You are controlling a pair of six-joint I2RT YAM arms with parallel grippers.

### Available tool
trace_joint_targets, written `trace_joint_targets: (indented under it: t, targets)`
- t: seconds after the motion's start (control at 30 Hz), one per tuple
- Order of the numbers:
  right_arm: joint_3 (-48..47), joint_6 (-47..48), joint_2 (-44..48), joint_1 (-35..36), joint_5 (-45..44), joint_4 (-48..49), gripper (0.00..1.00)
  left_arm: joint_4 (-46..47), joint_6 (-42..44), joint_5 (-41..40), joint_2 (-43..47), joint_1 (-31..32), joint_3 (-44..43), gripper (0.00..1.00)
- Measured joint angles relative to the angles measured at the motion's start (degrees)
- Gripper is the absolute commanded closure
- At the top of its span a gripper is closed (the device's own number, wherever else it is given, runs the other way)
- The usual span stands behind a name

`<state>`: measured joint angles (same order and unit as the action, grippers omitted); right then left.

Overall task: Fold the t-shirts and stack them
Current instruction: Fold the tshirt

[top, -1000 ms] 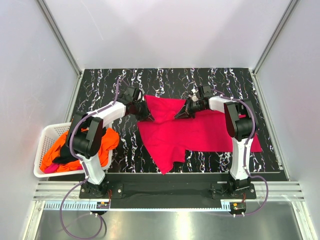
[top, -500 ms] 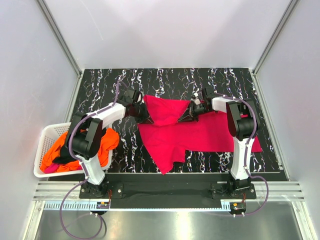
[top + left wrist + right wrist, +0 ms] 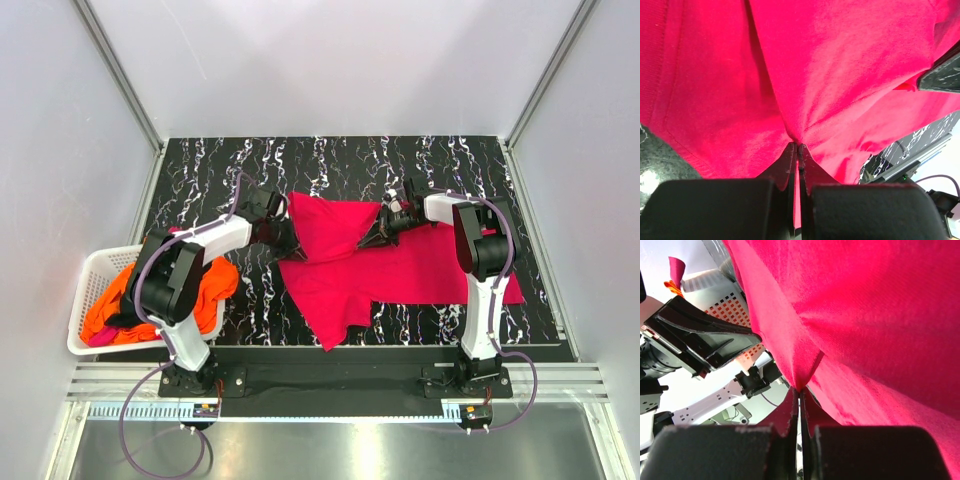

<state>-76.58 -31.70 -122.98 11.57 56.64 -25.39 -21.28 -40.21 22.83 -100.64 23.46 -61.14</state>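
A magenta-red t-shirt (image 3: pixel 400 265) lies spread on the black marbled table, its far part lifted and folded toward the front. My left gripper (image 3: pixel 291 236) is shut on the shirt's far left edge; the cloth (image 3: pixel 815 75) fills the left wrist view, pinched at the fingertips (image 3: pixel 798 146). My right gripper (image 3: pixel 372 236) is shut on the far right edge of the same fold; the cloth (image 3: pixel 880 315) hangs from its tips (image 3: pixel 800 390). Orange (image 3: pixel 112 300), black and pink shirts lie in the basket at the left.
A white slatted basket (image 3: pixel 88 275) stands at the table's left edge and holds the other shirts. The table (image 3: pixel 350 160) has white walls and metal posts round it. The left arm (image 3: pixel 700 340) shows in the right wrist view.
Both grippers have moved toward the front with the shirt's far edge, the left one most. The lifted fold now reaches further over the shirt's lower part.
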Motion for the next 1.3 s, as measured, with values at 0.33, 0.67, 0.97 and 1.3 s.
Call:
trace_joint_targets:
  t: [0.33,0.67,0.97,1.3]
  targets:
    - [0.0,1.3,2.2,0.0,-3.9,-6.9,0.62,-5.7,3.7,-5.4,4.4,-0.4,-0.7,0.39]
    - [-6.2,1.2,14.2,-6.5,-21.7,-10.6,0.49,-7.9,8.3,-13.7,-10.2,-6.3,-31.1,0.42]
    - [-16.1,0.9,9.6,-19.3,-28.3,-10.5,0.48,-10.5,4.5,-13.0,-25.6,-8.2,-40.3,0.42]
    - [-19.6,2.4,4.1,-25.6,-31.1,-10.9,0.50,-8.5,1.2,-11.9,-29.0,-8.2,-43.7,0.50]
